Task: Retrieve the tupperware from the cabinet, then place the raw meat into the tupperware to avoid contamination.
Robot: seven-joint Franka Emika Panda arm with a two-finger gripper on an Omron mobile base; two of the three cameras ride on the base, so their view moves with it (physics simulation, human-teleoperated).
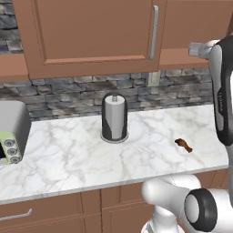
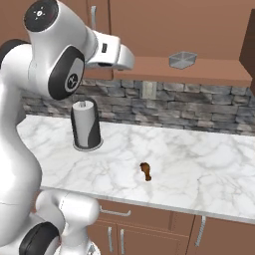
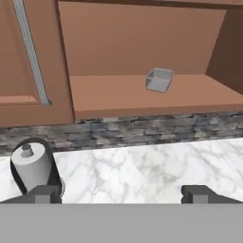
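The cabinet (image 3: 118,102) stands open on its right half, and the tupperware (image 3: 159,79), a small grey translucent box, rests on its bare shelf. From the right base the tupperware (image 2: 183,60) shows on the shelf above the stone backsplash. The raw meat (image 2: 146,171), a small reddish-brown chunk, lies on the marble counter (image 2: 199,169); it also appears as the meat (image 1: 184,144) near the counter's right front. My gripper (image 3: 122,194) is open and empty, held level with the shelf and well short of the tupperware.
A paper towel roll (image 1: 113,117) stands mid-counter near the backsplash. A grey toaster (image 1: 11,132) sits at the far left. The cabinet's left door (image 3: 28,61) is closed with its silver handle. The cabinet's dark inner side wall is at the right.
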